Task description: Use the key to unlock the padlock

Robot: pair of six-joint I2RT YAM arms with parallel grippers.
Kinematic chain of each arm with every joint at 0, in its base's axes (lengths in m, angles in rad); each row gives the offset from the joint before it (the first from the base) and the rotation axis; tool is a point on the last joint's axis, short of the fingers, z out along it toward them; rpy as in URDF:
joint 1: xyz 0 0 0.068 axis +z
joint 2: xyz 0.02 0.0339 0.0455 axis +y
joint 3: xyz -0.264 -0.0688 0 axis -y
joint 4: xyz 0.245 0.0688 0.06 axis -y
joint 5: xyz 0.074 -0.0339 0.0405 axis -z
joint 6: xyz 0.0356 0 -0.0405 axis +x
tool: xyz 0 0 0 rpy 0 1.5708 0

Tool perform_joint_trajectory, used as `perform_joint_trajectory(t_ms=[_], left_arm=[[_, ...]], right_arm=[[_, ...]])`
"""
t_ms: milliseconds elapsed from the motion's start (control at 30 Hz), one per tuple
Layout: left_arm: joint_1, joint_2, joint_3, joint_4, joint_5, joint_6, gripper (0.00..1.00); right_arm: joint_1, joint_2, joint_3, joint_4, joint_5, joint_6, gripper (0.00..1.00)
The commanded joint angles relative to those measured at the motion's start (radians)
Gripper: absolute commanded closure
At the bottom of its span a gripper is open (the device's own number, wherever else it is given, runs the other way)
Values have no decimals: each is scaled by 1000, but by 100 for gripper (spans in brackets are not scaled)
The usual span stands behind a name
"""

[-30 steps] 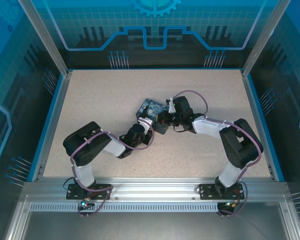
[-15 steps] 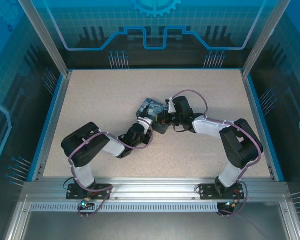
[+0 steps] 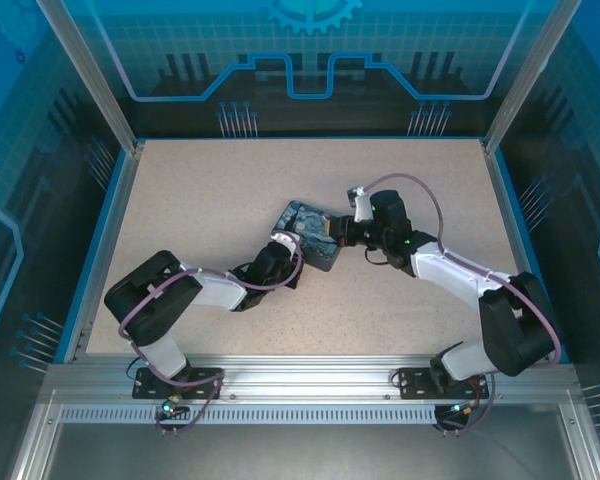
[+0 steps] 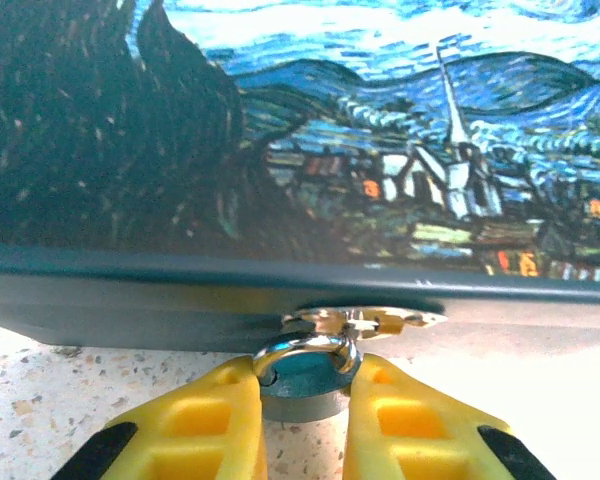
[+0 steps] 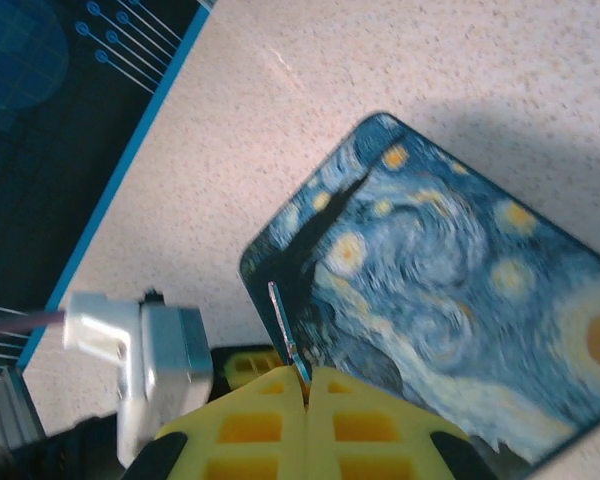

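Note:
The padlock [image 4: 302, 392] is a small grey lock standing on the table against the tin's front wall. Its silver shackle [image 4: 305, 347] passes through the tin's hasp [image 4: 368, 320]. My left gripper [image 4: 305, 372] is shut on the padlock, one yellow finger [image 4: 205, 425] pressed against each side of its body. My right gripper [image 5: 307, 375] is shut on the key [image 5: 283, 318], whose thin blade juts forward above the tin's dark corner. In the top view the left gripper [image 3: 296, 253] is at the tin's near edge and the right gripper [image 3: 333, 234] at its right side.
The blue-and-yellow swirl-painted tin [image 3: 305, 222] lies shut mid-table, its lid [image 5: 460, 290] below the right wrist. The left wrist's white camera block [image 5: 145, 345] sits close to the key. A blue rim [image 3: 110, 215] and glass walls bound the speckled table.
The right arm has lifted and shifted slightly to the right. The left arm has kept about the same height and its jaws have narrowed onto the padlock.

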Motion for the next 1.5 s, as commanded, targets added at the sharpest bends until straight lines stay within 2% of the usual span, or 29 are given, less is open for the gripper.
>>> perform_joint_trajectory(t_ms=[0, 300, 467, 667, 800, 1033, 1467], left_arm=[[7, -34, 63, -111, 42, -70, 93], [6, -51, 156, -286, 83, -126, 95], [7, -59, 211, -382, 117, -180, 99], [7, -80, 247, -434, 164, -273, 100], [7, -82, 270, -456, 201, -343, 100], [6, -81, 285, -464, 235, -467, 100], [6, -82, 285, -437, 263, -538, 100]], right_arm=[[-7, -39, -61, -58, 3, -46, 98], [-15, -125, -209, -31, -11, -85, 98], [-10, -160, -319, 58, 3, -139, 98], [72, -140, -404, 172, 98, -240, 98], [117, -116, -419, 210, 149, -296, 98], [168, -41, -401, 296, 165, -367, 98], [221, 98, -372, 409, 199, -397, 98]])
